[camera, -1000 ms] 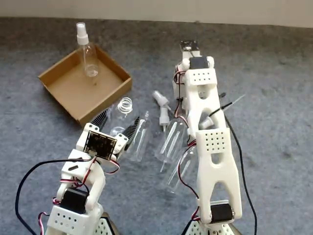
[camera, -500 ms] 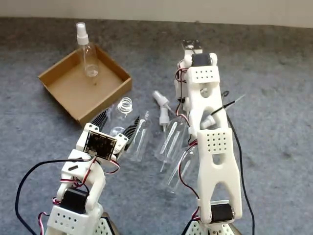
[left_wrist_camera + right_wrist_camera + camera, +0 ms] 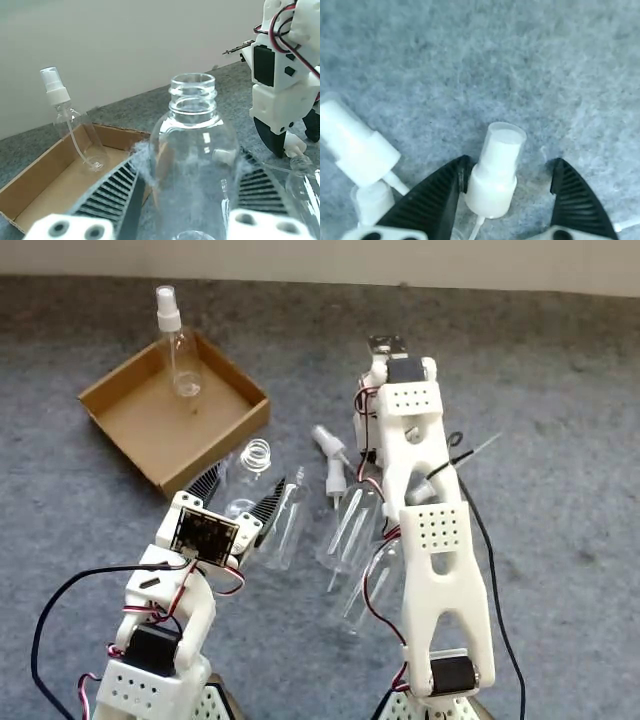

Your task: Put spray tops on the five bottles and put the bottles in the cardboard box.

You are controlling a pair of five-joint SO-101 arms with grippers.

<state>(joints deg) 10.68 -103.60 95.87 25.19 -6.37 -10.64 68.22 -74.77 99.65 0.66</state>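
My left gripper [image 3: 245,482] is shut on a clear open-necked bottle [image 3: 192,150], held between the two ribbed black fingers [image 3: 117,197]. Its bare neck [image 3: 257,453] points straight up. A bottle with a white spray top [image 3: 178,350] stands in the box's far corner. My right gripper [image 3: 512,167] is open low over the carpet, straddling a loose spray top [image 3: 495,170] that leans against one finger. Two more spray tops [image 3: 355,145] lie beside it. In the high view the right arm [image 3: 420,470] covers its own fingers.
Three clear bottles without tops [image 3: 350,525] lie on the grey carpet between the two arms. Loose spray tops [image 3: 330,455] rest just beyond them. The carpet right of the right arm [image 3: 560,490] is bare but for a black cable and a spray top's thin tube. A wall runs along the far edge.
The right arm's wrist swayed slightly to the right and came back. The left arm and its bottle have not moved.
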